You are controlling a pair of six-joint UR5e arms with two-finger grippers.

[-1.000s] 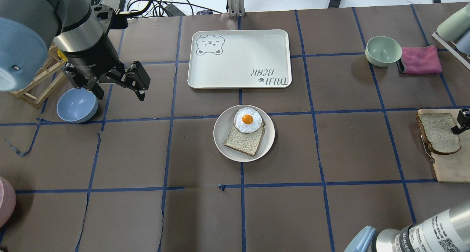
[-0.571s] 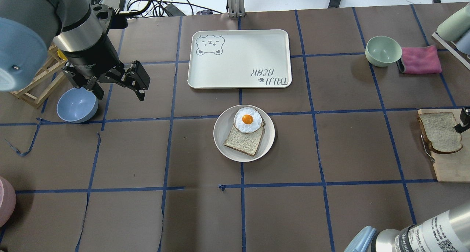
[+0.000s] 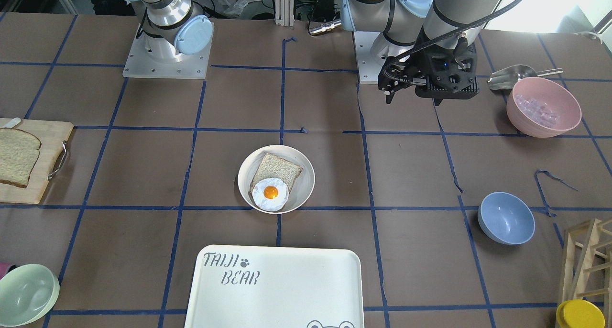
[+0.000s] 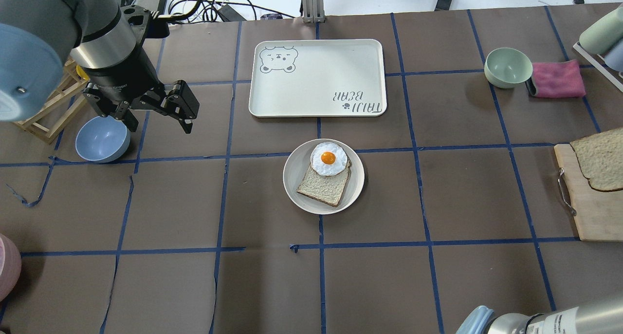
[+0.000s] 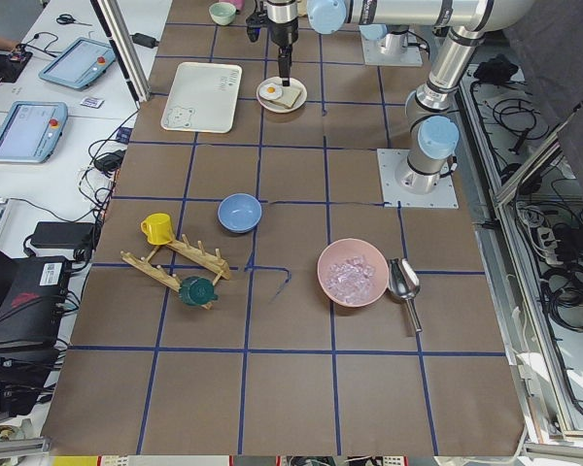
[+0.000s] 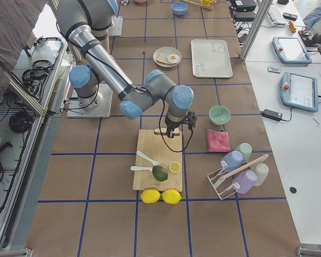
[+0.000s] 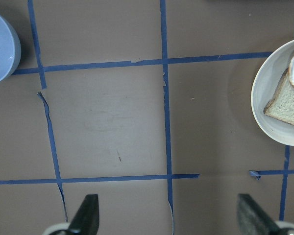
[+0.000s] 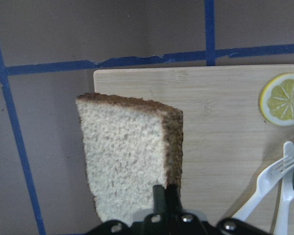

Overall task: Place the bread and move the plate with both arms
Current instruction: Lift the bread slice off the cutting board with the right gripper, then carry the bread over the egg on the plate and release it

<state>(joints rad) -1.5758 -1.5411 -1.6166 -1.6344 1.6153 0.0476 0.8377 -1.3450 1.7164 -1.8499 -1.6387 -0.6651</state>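
Note:
The bread (image 4: 601, 164) hangs above the wooden cutting board (image 4: 591, 217) at the right edge of the overhead view. In the right wrist view my right gripper (image 8: 165, 193) is shut on the bread (image 8: 127, 152) at its crust edge. The plate (image 4: 294, 178) sits mid-table and holds a smaller slice with a fried egg (image 4: 328, 158). My left gripper (image 4: 160, 128) is open and empty, hovering to the plate's far left by the blue bowl (image 4: 102, 139). The left wrist view shows the plate's rim (image 7: 264, 98) at its right edge.
The white TAIJI BEAR tray (image 4: 316, 78) lies behind the plate. A pale green bowl (image 4: 507, 67) and pink cloth (image 4: 557, 78) are at back right. A lemon slice (image 8: 284, 99) and white fork (image 8: 264, 188) lie on the board. A pink bowl (image 3: 542, 107) stands near the left arm.
The bread has been lifted off the cutting board and has shifted toward the right edge of the overhead view; the right gripper's finger has left that view. The left arm has not moved.

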